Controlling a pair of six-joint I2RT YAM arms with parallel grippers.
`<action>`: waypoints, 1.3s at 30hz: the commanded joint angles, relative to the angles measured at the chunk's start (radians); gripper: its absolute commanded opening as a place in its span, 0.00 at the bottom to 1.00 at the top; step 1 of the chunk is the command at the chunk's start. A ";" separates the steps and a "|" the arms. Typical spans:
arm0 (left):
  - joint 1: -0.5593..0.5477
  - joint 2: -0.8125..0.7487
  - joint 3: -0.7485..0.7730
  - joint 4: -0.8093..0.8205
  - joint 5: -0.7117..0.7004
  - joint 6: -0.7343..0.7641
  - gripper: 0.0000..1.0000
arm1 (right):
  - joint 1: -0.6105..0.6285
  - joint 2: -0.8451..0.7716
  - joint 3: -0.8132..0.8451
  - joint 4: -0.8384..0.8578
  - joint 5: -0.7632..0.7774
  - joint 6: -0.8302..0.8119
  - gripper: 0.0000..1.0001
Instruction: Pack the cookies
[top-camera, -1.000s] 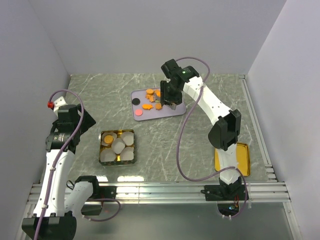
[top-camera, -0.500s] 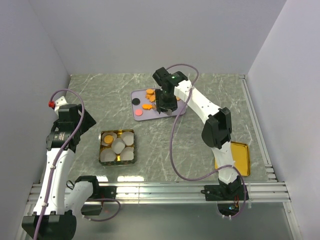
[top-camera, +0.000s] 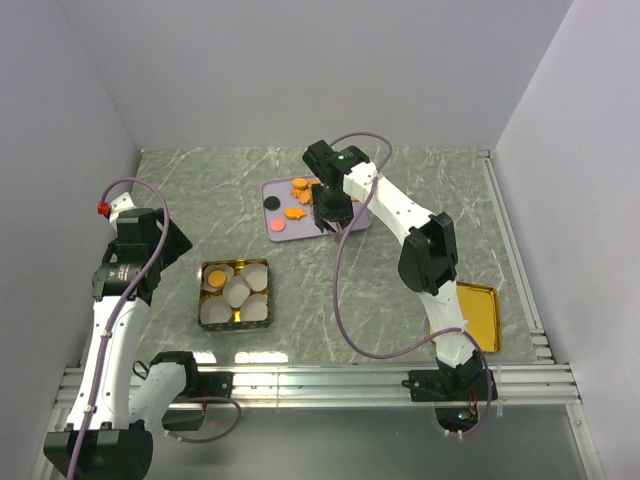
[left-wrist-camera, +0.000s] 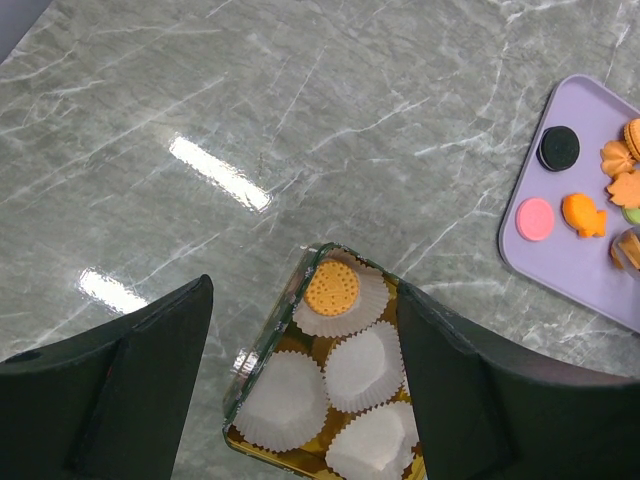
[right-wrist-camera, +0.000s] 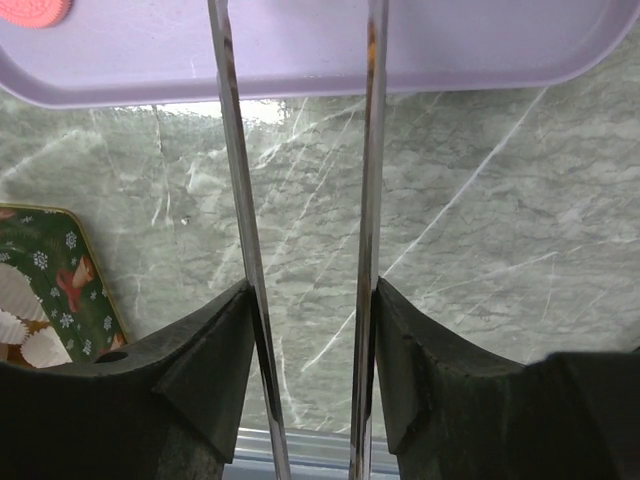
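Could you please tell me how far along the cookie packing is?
Done: one orange cookie sits in a paper cup in the tin. In hand: the right gripper is at the purple tray; its grasp is unclear. Left: the tray's other cookies.

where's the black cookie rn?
Top view: the black cookie lies at the left end of the purple tray, just beyond the pink cookie.

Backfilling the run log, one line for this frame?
left gripper open up left of tin | right gripper over purple tray, grip unclear | one cookie in tin | other cookies on tray
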 joint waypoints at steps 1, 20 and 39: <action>0.004 -0.003 0.011 0.037 0.007 0.014 0.80 | 0.009 0.010 0.052 -0.008 0.020 -0.003 0.53; 0.002 0.000 0.009 0.038 0.015 0.018 0.79 | 0.020 -0.078 0.076 -0.031 0.045 0.009 0.40; -0.004 0.018 0.011 0.034 0.016 0.017 0.79 | 0.165 -0.296 -0.045 0.078 -0.228 0.078 0.40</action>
